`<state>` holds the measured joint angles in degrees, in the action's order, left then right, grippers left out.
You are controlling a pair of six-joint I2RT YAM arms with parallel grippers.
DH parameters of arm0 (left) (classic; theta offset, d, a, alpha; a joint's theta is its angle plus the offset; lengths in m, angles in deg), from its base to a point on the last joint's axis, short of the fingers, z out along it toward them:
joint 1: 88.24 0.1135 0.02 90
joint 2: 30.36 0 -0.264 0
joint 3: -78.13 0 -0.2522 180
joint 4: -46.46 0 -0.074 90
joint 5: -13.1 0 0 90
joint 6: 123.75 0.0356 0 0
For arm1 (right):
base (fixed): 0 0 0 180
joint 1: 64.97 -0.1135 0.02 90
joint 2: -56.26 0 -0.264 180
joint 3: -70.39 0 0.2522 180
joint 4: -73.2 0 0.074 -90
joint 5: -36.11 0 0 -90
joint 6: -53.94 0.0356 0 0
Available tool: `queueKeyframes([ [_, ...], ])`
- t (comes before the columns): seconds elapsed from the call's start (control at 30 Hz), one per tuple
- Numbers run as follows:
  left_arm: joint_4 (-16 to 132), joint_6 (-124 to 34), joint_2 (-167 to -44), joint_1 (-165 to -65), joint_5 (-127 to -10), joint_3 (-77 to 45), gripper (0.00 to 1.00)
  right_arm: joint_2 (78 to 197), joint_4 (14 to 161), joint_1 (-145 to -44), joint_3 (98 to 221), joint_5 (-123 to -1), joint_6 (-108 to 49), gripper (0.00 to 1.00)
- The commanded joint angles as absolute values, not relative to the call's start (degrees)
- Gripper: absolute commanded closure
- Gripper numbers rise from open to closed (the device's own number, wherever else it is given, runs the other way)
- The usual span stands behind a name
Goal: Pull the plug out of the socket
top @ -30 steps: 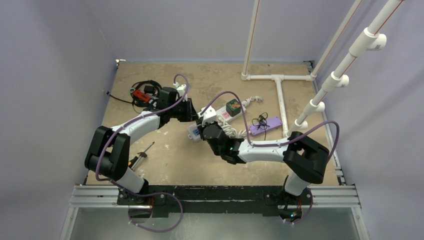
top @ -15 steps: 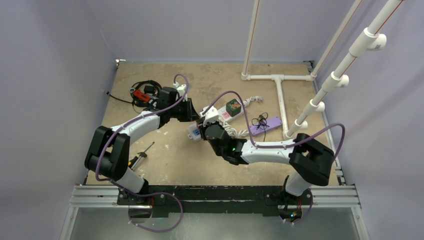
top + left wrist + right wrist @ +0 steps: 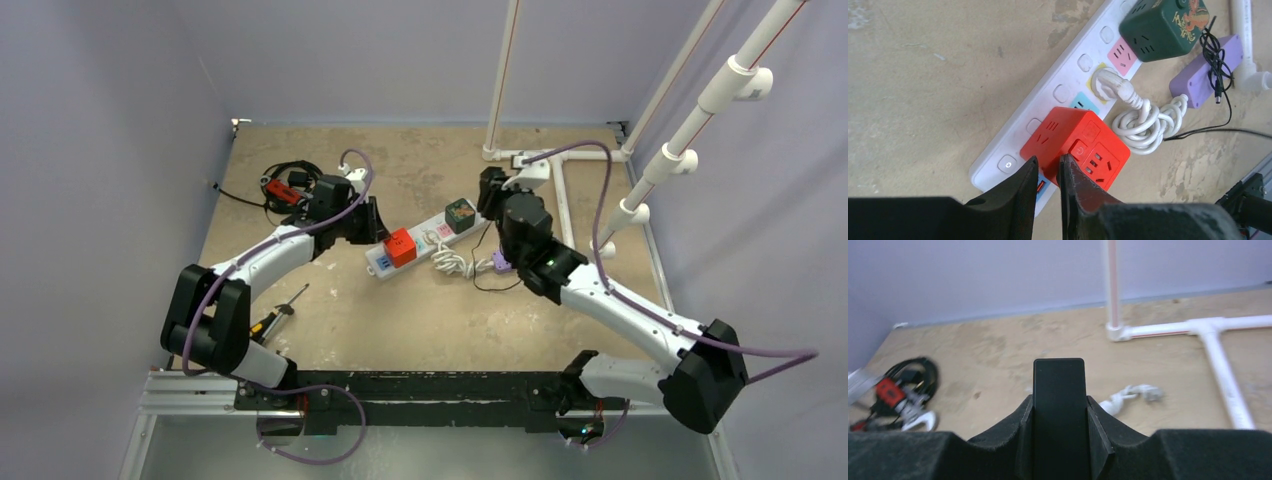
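Power strip [image 3: 1050, 102]: diagonal, between both grippers. Seated on strip: red cube [image 3: 1075, 142] at near end, white plug [image 3: 1110, 85] mid-row, green cube [image 3: 1163, 25] at far end. Left gripper [image 3: 1048, 161]: at strip's near end, fingers barely apart, holding nothing, tips just beside red cube. Right gripper [image 3: 1059, 401]: raised beyond strip's far end, clamped on black plug [image 3: 1059, 374]

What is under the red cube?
The white power strip: the red cube sits on it. Blue shows at its edge; the outlet beneath and any prongs are hidden.
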<state>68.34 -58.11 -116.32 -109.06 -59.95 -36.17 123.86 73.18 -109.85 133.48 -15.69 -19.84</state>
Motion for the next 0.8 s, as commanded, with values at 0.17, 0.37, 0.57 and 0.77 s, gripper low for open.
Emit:
queueKeyframes([
  [0.17,74.89,-54.14,-112.12,-108.28,-66.18,-37.94,0.78,126.94,76.37,-93.70,132.95,-23.79,-15.39,1.00],
  [0.37,74.90,-54.05,-110.60,-108.28,-65.70,-37.92,0.75,134.21,74.59,-88.16,131.66,-26.66,-13.76,1.00],
  [0.57,74.91,-54.15,-109.42,-108.28,-65.04,-37.92,0.69,141.87,77.07,-85.40,135.08,-22.93,-11.84,0.99],
  [0.77,74.94,-53.99,-108.18,-108.28,-64.90,-38.14,0.66,150.69,77.55,-80.30,138.79,-24.17,-11.58,0.91],
])
